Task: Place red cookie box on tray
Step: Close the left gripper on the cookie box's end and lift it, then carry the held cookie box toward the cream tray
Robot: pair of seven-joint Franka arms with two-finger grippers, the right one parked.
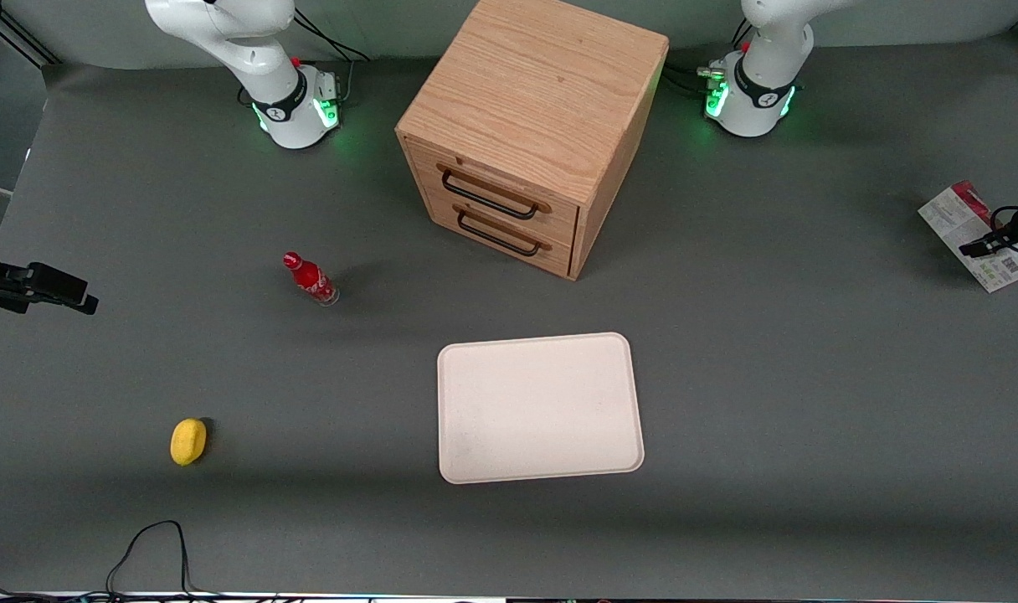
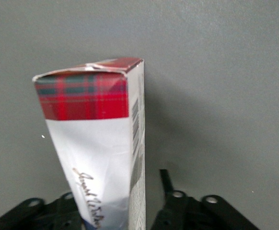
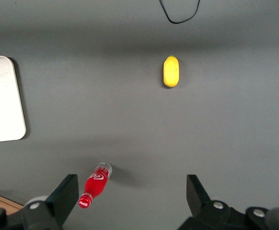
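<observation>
Gripper: the gripper (image 1: 982, 248), at the working arm's end of the bench (image 1: 810, 377), was closing on the red cookie box (image 1: 974, 230).
Red cookie box: still on the bench (tartan end and barcode edge showing at the wrist), well apart from the tray (image 1: 539, 408).
Tray: at about 6 o'clock of the wooden drawer cabinet (image 1: 530, 126), nearer the front camera.
Other things: cola bottle (image 1: 311, 279) and yellow lemon (image 1: 188, 441) lay toward the parked arm's end.

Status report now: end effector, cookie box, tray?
End effector closing on red cookie box, at working arm's table end. Tray bare, nearer the camera than drawer cabinet. Nothing between them.
</observation>
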